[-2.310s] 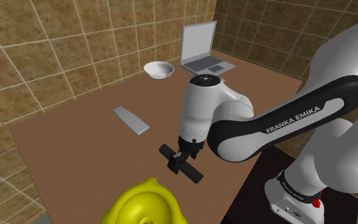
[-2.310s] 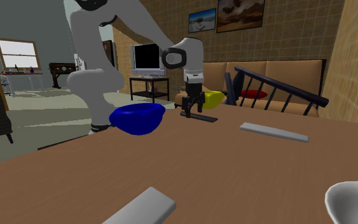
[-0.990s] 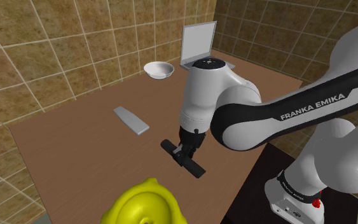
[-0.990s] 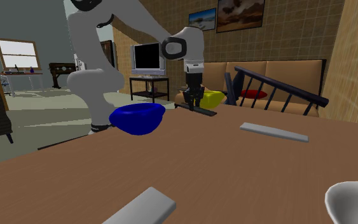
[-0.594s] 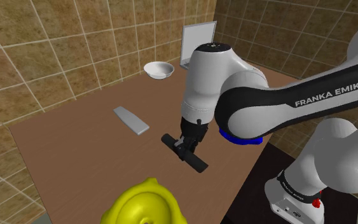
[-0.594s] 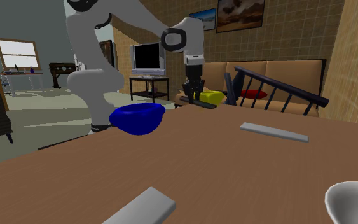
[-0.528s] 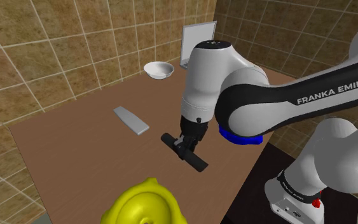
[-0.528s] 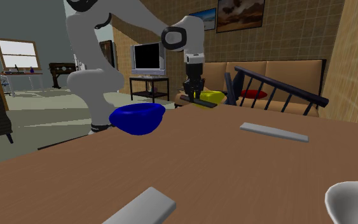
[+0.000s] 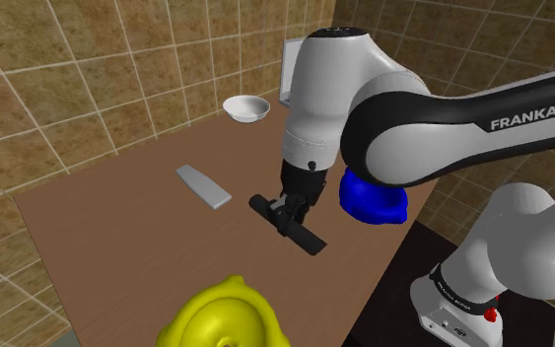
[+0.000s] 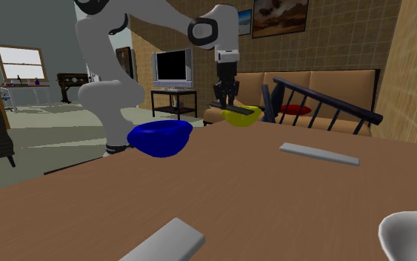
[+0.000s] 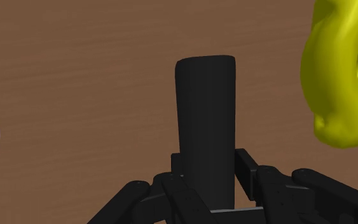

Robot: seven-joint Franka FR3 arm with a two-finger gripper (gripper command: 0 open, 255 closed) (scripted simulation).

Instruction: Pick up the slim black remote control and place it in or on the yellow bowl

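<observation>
Held the remote [image 9: 305, 240] pinched in the claw [image 9: 287, 210] above the desk [image 9: 137, 217]; probably needed moving toward the yellow bowl [image 9: 228, 317] at the shoulder view's 7 o'clock.

The white Franka arm with dark joints [image 9: 433, 128] reaches from the shoulder view's lower right to centre, wrist pointing down. Its all-black two-finger gripper [image 9: 290, 208] hangs mid-frame, fingers [image 11: 244, 164] clasping a slim black remote control [image 9: 306, 238].
</observation>
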